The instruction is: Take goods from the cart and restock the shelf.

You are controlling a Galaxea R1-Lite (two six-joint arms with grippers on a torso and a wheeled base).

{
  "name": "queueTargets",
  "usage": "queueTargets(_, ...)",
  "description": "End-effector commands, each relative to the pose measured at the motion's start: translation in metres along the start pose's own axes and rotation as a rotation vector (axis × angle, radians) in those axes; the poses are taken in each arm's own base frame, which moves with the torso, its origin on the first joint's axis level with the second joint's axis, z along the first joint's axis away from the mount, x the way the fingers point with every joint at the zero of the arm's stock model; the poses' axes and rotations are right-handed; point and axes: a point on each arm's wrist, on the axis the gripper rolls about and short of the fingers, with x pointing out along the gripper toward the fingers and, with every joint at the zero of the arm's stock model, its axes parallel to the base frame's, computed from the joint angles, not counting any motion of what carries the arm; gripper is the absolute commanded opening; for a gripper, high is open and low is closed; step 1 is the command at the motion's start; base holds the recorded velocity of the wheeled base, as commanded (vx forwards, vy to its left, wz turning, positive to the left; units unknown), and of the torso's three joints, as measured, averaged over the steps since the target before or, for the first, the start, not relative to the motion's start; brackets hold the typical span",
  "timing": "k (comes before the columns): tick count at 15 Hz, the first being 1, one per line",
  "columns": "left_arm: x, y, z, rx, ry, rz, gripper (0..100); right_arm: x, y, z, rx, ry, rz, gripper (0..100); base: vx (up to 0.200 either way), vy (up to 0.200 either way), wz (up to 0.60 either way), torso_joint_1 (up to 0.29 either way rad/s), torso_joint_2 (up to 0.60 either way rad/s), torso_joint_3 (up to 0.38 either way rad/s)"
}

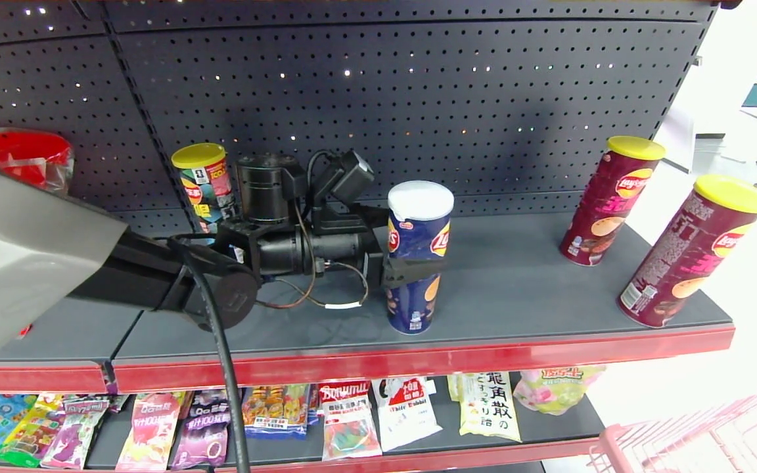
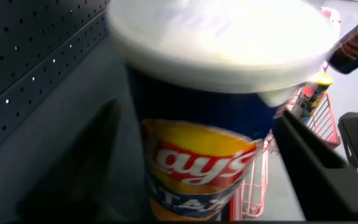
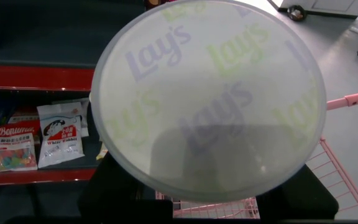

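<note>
A blue chip can (image 1: 418,256) with a white lid stands upright on the grey shelf (image 1: 516,295), near its red front edge. My left gripper (image 1: 411,269) is open around the can's middle from the left. In the left wrist view the same blue can (image 2: 210,124) sits close between the dark fingers (image 2: 316,168). In the right wrist view, a second can's translucent lid (image 3: 207,93) is seen from above. My right gripper (image 3: 210,202) is shut on that can, with its dark fingers (image 3: 114,186) on either side below the lid, above the pink cart (image 3: 347,149).
Two maroon cans (image 1: 605,200) (image 1: 690,253) with yellow lids stand at the shelf's right end. Another yellow-lidded can (image 1: 204,184) stands behind my left arm, and a red bag (image 1: 17,154) lies far left. Snack bags (image 1: 345,420) fill the lower shelf. The cart's corner (image 1: 700,433) is at lower right.
</note>
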Motion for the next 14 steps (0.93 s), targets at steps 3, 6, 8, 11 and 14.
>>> queueTargets(3, -0.016, -0.012, 0.016, 0.012, -0.008, 0.075, 100, 0.001, 0.000, 0.000, -0.001, 0.004, 0.001, 0, 0.000, 0.000, 0.00, 0.000, 0.00, 0.000)
queueTargets(6, -0.032, -0.023, 0.024, 0.013, 0.000, 0.207, 100, 0.001, 0.000, -0.001, -0.002, 0.010, 0.004, 0, 0.000, 0.000, 0.00, 0.000, 0.00, 0.000)
queueTargets(8, -0.047, -0.030, 0.032, 0.005, -0.009, 0.223, 100, 0.002, 0.001, -0.002, -0.003, 0.011, 0.006, 0, 0.000, 0.000, 0.00, 0.000, 0.00, 0.000)
queueTargets(11, -0.073, -0.040, 0.045, -0.033, -0.036, 0.259, 100, 0.002, 0.001, -0.002, -0.004, 0.015, 0.016, 0, 0.000, 0.000, 0.00, 0.000, 0.00, 0.000)
queueTargets(14, -0.114, -0.068, 0.050, -0.047, -0.021, 0.336, 100, 0.009, 0.001, 0.009, -0.013, 0.049, 0.004, 0, 0.000, 0.000, 0.00, 0.000, 0.00, 0.000)
